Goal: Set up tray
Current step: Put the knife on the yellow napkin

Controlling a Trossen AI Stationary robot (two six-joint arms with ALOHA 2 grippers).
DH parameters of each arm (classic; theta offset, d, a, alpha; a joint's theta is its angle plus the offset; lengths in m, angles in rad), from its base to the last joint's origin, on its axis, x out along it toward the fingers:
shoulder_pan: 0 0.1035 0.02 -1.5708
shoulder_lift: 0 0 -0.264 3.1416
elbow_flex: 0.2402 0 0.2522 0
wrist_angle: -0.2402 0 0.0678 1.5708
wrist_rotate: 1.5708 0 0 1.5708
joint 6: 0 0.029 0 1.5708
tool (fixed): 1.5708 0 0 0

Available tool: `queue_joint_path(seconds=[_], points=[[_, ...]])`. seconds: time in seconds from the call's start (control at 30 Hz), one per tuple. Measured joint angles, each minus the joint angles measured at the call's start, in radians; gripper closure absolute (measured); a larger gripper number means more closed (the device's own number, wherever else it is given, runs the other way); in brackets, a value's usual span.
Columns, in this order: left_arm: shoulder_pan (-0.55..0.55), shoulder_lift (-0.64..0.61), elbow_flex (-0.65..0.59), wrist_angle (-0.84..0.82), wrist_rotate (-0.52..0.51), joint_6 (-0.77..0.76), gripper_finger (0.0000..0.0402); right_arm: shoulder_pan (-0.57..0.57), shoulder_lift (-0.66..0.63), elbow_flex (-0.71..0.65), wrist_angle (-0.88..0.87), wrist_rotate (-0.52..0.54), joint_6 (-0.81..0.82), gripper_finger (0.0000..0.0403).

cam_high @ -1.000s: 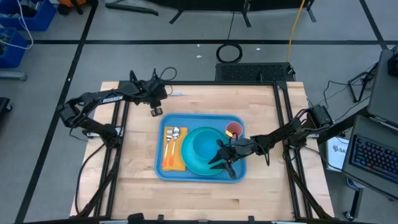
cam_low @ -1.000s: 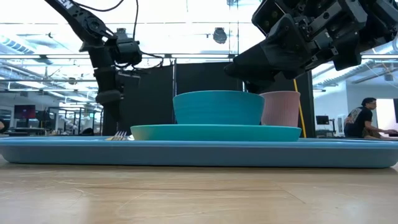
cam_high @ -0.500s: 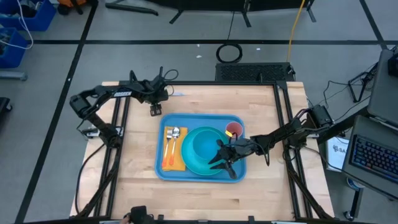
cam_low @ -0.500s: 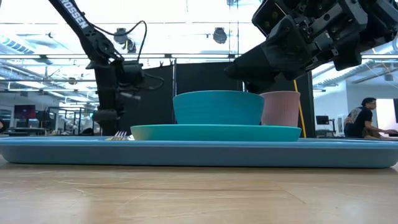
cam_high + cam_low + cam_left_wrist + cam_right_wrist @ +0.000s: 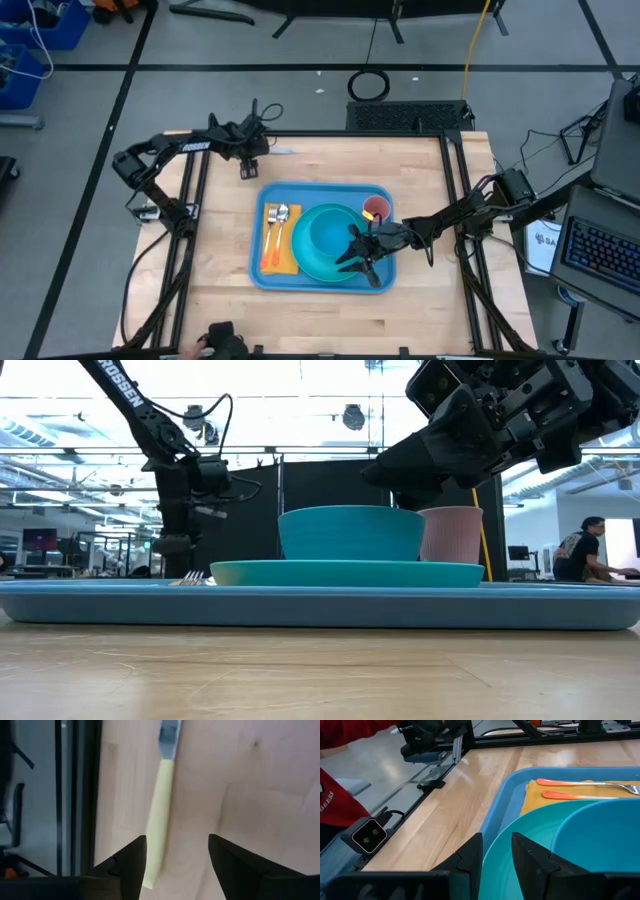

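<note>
Light-blue tray (image 5: 385,195) sits mid-desk (image 5: 430,310). My left gripper (image 5: 176,851) hangs, jaws open, over a yellow-handled knife (image 5: 159,825) near the desk's back edge. I see my right gripper (image 5: 496,851), jaws apart, empty, at the teal plate (image 5: 520,845).

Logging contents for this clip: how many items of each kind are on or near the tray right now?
Tray: 1
Plate: 1
Bowl: 1
Cup: 1
Napkin: 1
Orange-handled utensils on the napkin: 2
Yellow-handled utensil off the tray, below the open left gripper: 1
Total: 8
</note>
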Motion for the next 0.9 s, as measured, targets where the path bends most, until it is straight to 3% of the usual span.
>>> queue_joint_path(seconds=[0.5, 0.9], points=[[0.097, 0.0, 0.0, 0.024, 0.105, 0.026, 0.0232, 0.0, 0.005, 0.0, 0.001, 0.0, -0.004, 0.031], [0.125, 0.015, 0.001, 0.12, 0.086, -0.057, 0.0281, -0.002, 0.041, 0.0, 0.009, 0.002, -0.019, 0.031]])
